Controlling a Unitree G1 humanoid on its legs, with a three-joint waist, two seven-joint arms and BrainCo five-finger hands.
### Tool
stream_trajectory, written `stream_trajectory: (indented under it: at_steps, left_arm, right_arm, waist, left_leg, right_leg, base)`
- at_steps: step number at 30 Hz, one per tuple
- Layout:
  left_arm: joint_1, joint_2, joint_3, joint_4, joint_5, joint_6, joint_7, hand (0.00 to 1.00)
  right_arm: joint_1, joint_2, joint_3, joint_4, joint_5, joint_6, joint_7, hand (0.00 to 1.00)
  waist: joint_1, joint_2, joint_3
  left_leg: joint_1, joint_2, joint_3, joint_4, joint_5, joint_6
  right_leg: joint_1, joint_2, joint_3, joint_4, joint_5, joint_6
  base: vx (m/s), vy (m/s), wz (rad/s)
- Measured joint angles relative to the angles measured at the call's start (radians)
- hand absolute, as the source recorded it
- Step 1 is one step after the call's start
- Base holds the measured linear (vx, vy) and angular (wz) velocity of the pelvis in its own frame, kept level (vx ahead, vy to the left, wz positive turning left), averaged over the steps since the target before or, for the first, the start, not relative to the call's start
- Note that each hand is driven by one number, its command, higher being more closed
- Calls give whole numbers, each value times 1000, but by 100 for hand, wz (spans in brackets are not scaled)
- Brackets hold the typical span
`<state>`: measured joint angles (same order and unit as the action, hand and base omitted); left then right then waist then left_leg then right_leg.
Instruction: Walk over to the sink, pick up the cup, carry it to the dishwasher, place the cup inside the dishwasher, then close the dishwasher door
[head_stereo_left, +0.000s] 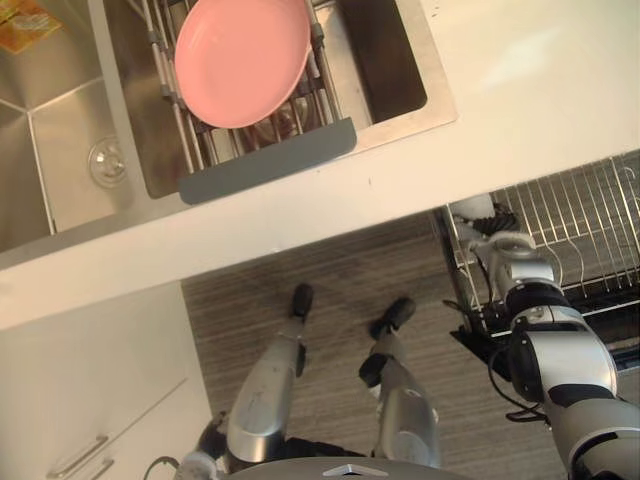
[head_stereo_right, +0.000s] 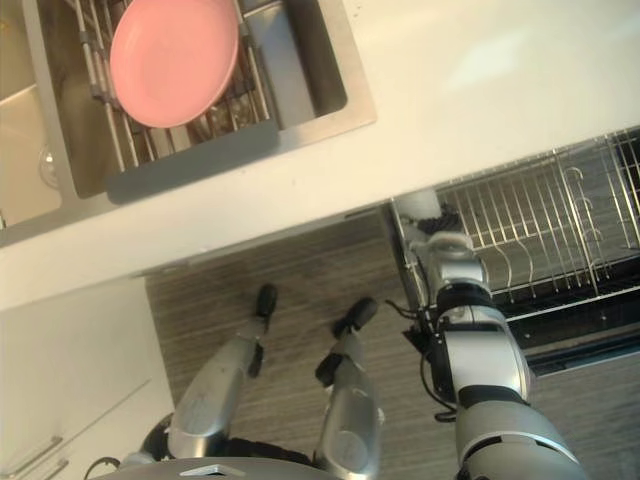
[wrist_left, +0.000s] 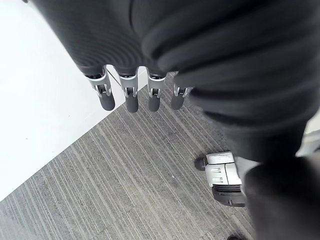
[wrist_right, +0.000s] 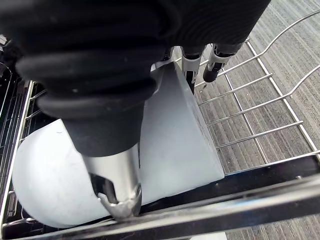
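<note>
White cup (wrist_right: 175, 145) clasped in the right hand (wrist_right: 117, 180): thumb pressed on the near wall and fingers (wrist_right: 191, 75) curled over the far wall. The cup's long axis lies across the palm, tilted rather than upright. Just past and below the fingertips run the wires of the dishwasher rack (head_stereo_right: 540, 220), bare where visible, so release likely calls for a short descent. Left hand (wrist_left: 131, 95) hangs straight-fingered and empty, well apart. The sink (head_stereo_left: 390, 60) holds a drainer rack (head_stereo_left: 270, 165) bearing a pink plate (head_stereo_left: 240, 60).
</note>
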<state>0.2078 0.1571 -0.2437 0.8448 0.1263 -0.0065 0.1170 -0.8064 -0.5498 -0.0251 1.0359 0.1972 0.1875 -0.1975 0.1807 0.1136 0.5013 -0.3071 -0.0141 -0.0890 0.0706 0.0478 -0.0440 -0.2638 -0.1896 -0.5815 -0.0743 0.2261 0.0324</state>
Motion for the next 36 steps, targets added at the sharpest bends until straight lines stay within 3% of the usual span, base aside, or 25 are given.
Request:
stream_trajectory:
  at_steps: [5,8,11,15,20,23,28,32,36]
  left_arm:
    - [0,0,2,0,15,-2,2,0]
    - [12,4,8,1,15,-11,6,0]
    - [53,11,46,1,13,-14,3,0]
    - [129,-3,107,1,13,13,-24,0]
    - [184,-21,175,52,35,84,-102,0]
    - [142,-16,207,79,37,134,-121,0]
    - [128,-8,249,93,2,175,-119,0]
    - [119,-12,248,122,-84,195,-102,0]
    - [119,-19,252,135,-170,212,-75,0]
  right_arm:
    - [36,37,-30,-44,15,-37,-78,0]
    - [179,100,-40,-258,118,-104,-139,0]
    - [375,240,-67,-472,250,-172,-183,0]
    - [687,365,-79,-674,267,-232,-178,0]
    - [972,462,-107,-901,191,-252,-131,0]
    - [998,475,-124,-1006,168,-253,-107,0]
    - [998,511,-130,-1206,181,-320,-20,0]
    - [976,506,-98,-1285,285,-383,96,0]
    - [905,499,-24,-1285,443,-380,217,0]
  waist:
    - [-2,-4,3]
    - [-27,-12,2]
    - [-50,-55,-62]
    - [-85,-87,-198]
    - [-151,-100,-377]
    - [-167,-108,-417]
    - [-192,-128,-435]
    - [-191,-120,-438]
    - [-180,-119,-438]
  left_leg:
    - [27,7,10,-31,13,-4]
    - [94,13,32,-45,7,-3]
    - [126,21,69,-41,-19,-3]
    - [198,31,119,-41,-64,2]
    - [339,45,210,-39,-144,5]
    - [392,51,253,-37,-164,5]
    - [416,58,293,-18,-187,-3]
    - [438,59,305,-16,-192,2]
    - [430,58,267,-6,-191,3]
  right_leg:
    - [3,4,16,5,-4,-3]
    - [54,6,50,4,-8,4]
    - [68,17,91,-7,-12,13]
    - [118,25,133,-7,-36,33]
    - [210,40,228,-11,-65,54]
    - [239,50,269,-14,-66,56]
    - [248,59,310,-14,-65,54]
    - [265,61,321,-14,-65,54]
    - [280,57,286,-15,-70,56]
  base:
    - [40,-28,-7]
    - [94,-23,-19]
    - [112,-4,-35]
    - [144,0,-35]
    - [119,32,-58]
    - [54,21,-43]
    - [-11,6,-28]
    - [-1,4,-9]
    - [-6,-9,22]
